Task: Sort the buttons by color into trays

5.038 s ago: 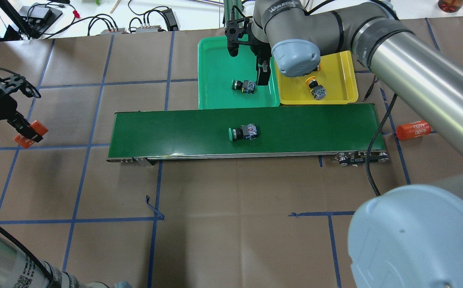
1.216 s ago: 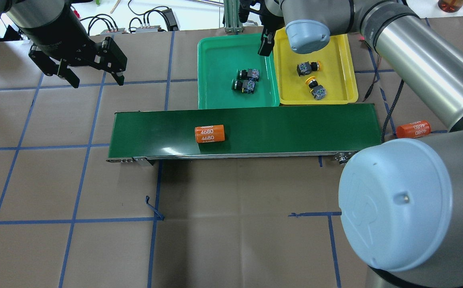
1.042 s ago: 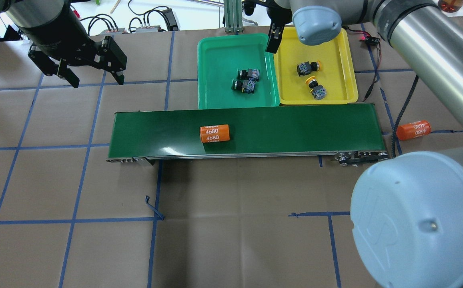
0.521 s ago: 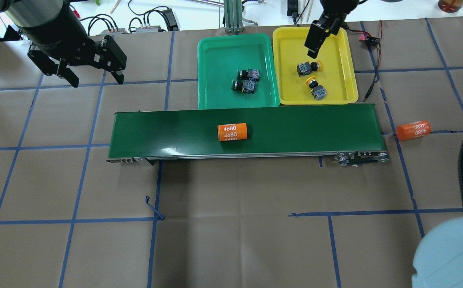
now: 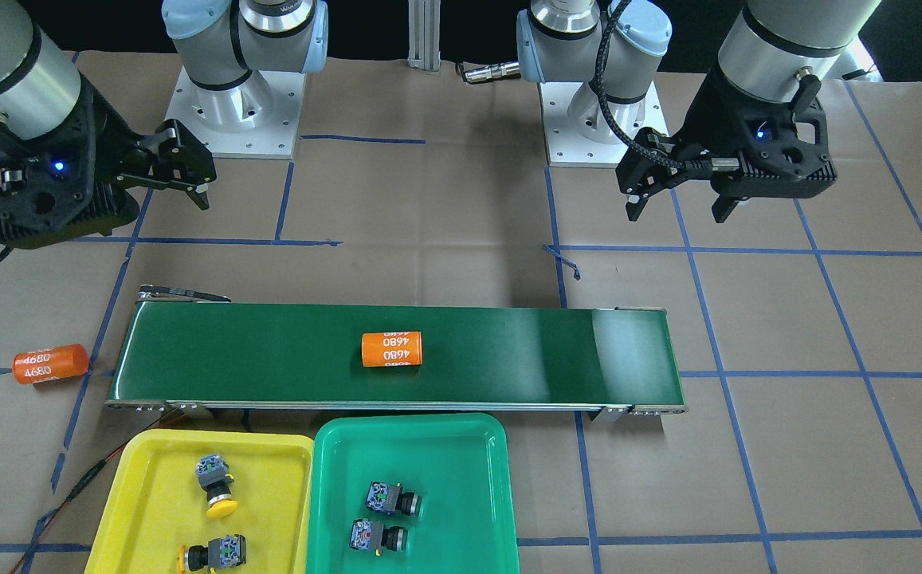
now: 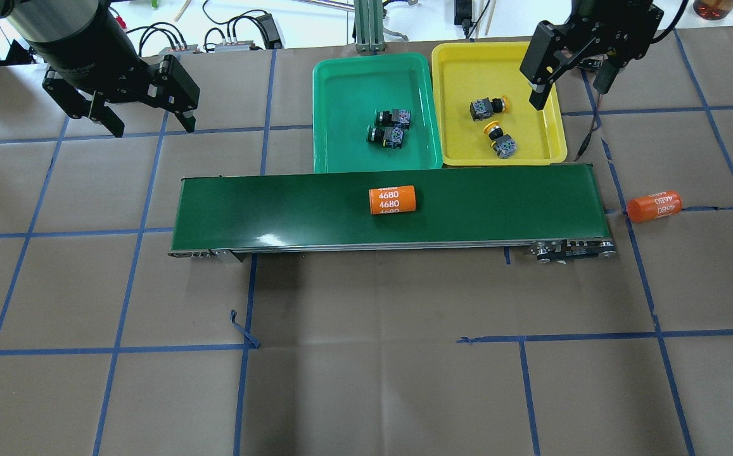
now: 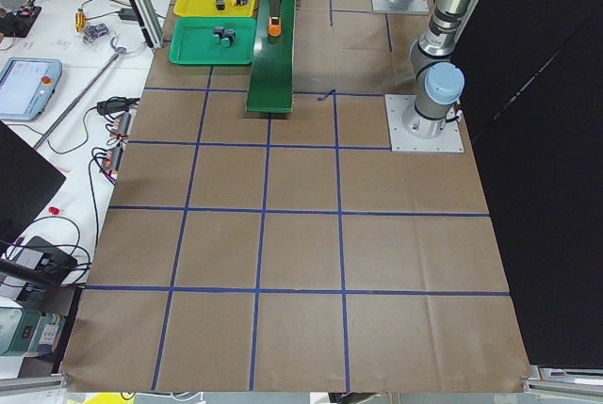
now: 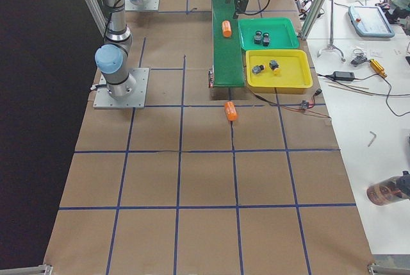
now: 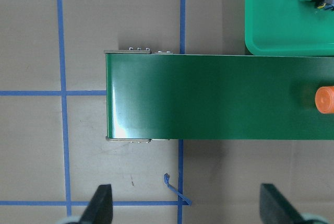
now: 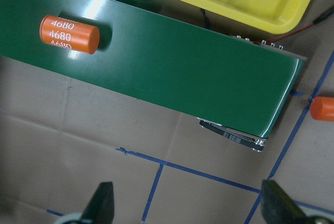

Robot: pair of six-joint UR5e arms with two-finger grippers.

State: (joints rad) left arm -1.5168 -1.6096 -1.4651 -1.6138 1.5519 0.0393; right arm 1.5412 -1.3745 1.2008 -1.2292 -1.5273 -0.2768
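Two green-capped buttons lie in the green tray. Two yellow-capped buttons lie in the yellow tray. In the front view the same pairs show as green buttons and yellow buttons. My left gripper hangs open and empty high above the table, back and left of the belt. Over the yellow tray's far right corner my right gripper is open and empty too. Both wrist views show spread fingers with nothing between them.
A long dark green belt runs in front of both trays. On it lies an orange "4680" cylinder, near the middle. A second orange cylinder rests on the table off the belt's right end. Cables lie along the far edge.
The green button that was on the belt now lies in the green tray. The right arm has swung back and right, off the trays. The orange cylinder rides rightward on the belt.
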